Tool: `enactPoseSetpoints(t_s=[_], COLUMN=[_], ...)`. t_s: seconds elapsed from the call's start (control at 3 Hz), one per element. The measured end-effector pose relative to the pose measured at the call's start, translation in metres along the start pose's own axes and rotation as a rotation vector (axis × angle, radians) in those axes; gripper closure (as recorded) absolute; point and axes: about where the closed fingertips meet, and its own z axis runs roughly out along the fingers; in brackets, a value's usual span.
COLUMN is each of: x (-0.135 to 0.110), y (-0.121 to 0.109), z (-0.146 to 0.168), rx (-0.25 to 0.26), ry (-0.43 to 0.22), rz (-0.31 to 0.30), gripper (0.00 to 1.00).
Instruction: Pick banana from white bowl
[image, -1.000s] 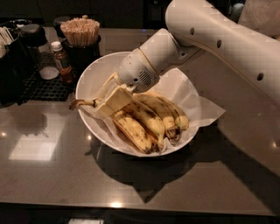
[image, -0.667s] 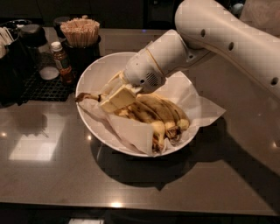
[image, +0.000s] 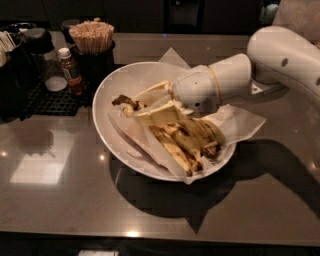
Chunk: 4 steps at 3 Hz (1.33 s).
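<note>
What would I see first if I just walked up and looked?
The big white robot arm reaching in from the right, its gripper down inside the white bowl in the middle of the counter. Next, the brown-speckled bananas lying on crinkled paper in that bowl. Behind on the left stands a cup of wooden sticks.

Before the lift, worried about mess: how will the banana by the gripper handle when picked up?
The banana is probably soft, bruisable: heavy brown speckling. Its thin stem might snap. The gripper is at its stem end inside the white bowl.
</note>
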Motion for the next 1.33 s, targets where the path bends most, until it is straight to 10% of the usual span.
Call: enactPoseSetpoints(t_s=[0.33, 1.33], x=[-0.015, -0.051], y=[0.019, 0.072], z=[-0.047, -0.115], rx=[0.061, 0.150], ry=[-0.156, -0.298], rz=[-0.113, -0.392], gripper=[1.00, 1.00])
